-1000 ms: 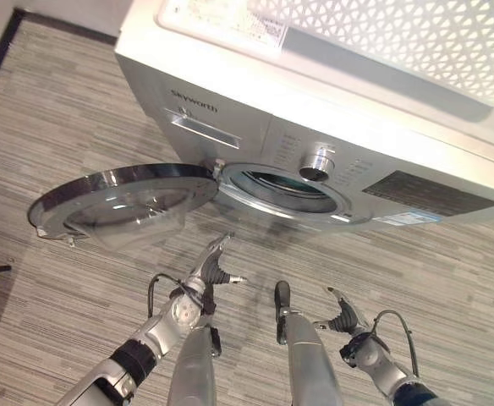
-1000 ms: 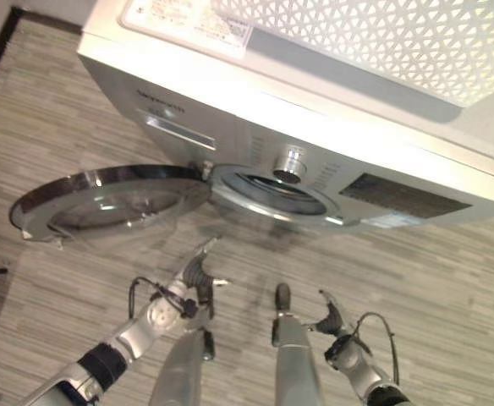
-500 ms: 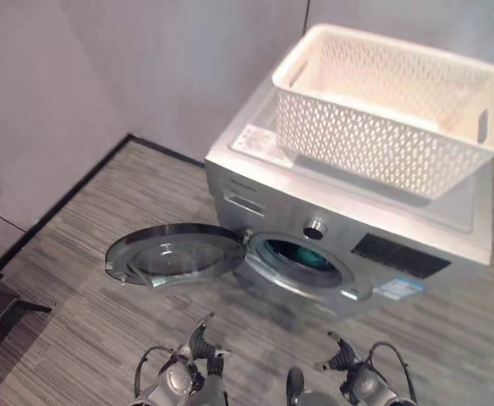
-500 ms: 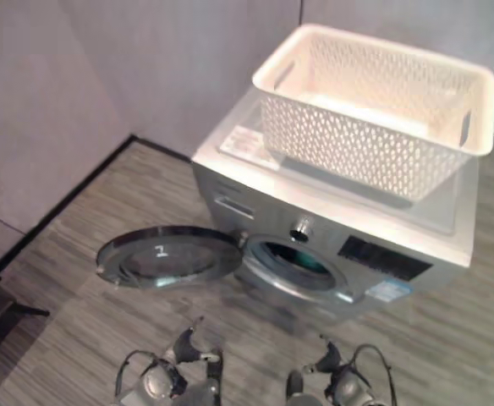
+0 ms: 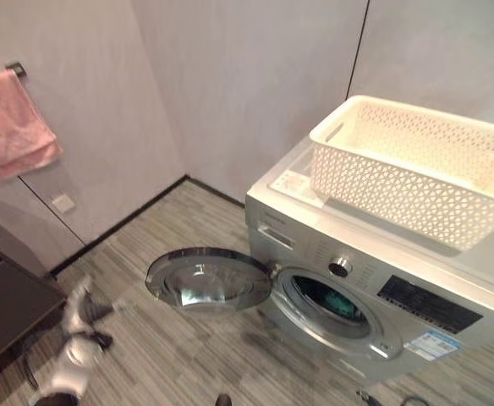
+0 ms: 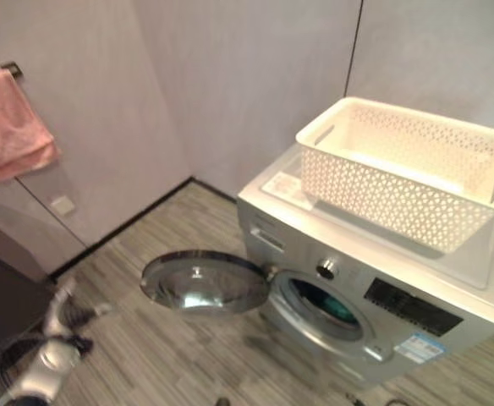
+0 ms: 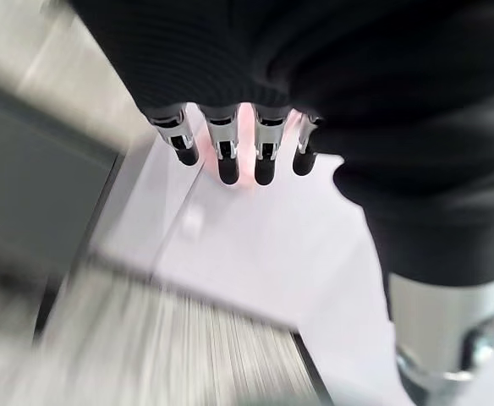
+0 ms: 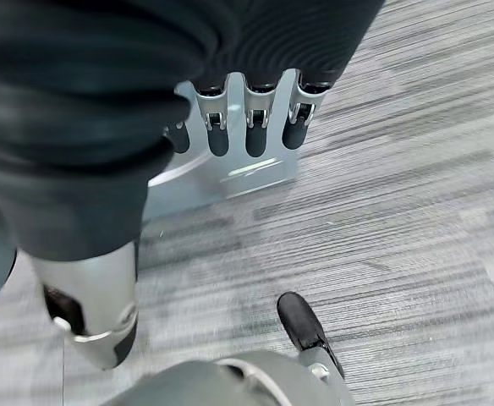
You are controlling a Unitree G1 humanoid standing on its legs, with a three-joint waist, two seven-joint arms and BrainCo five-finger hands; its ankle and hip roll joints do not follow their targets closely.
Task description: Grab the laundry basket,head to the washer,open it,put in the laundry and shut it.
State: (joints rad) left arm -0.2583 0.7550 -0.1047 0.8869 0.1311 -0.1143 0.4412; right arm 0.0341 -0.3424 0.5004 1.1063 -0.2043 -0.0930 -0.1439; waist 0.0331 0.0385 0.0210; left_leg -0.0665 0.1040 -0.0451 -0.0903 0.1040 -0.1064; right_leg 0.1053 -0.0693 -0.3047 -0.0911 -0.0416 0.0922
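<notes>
The silver washer (image 5: 357, 254) stands at the right with its round door (image 5: 209, 279) swung wide open to the left. Something teal lies inside the drum opening (image 5: 338, 304). The white lattice laundry basket (image 5: 416, 169) rests on top of the washer. My left hand (image 5: 79, 331) hangs low at the far left, well away from the door. In its wrist view the left hand's fingers (image 7: 238, 156) are relaxed and hold nothing. In the right wrist view, my right hand (image 8: 247, 118) is over the floor, its fingers straight and empty.
A pink towel (image 5: 12, 123) hangs from a hook on the left wall. A dark low table (image 5: 10, 309) sits at the lower left, close to my left hand. Grey plank floor (image 5: 188, 355) stretches in front of the washer.
The camera has tilted up and drawn back, so the whole washer, basket and wall now show. My left arm has swung out to the left. The door stays open.
</notes>
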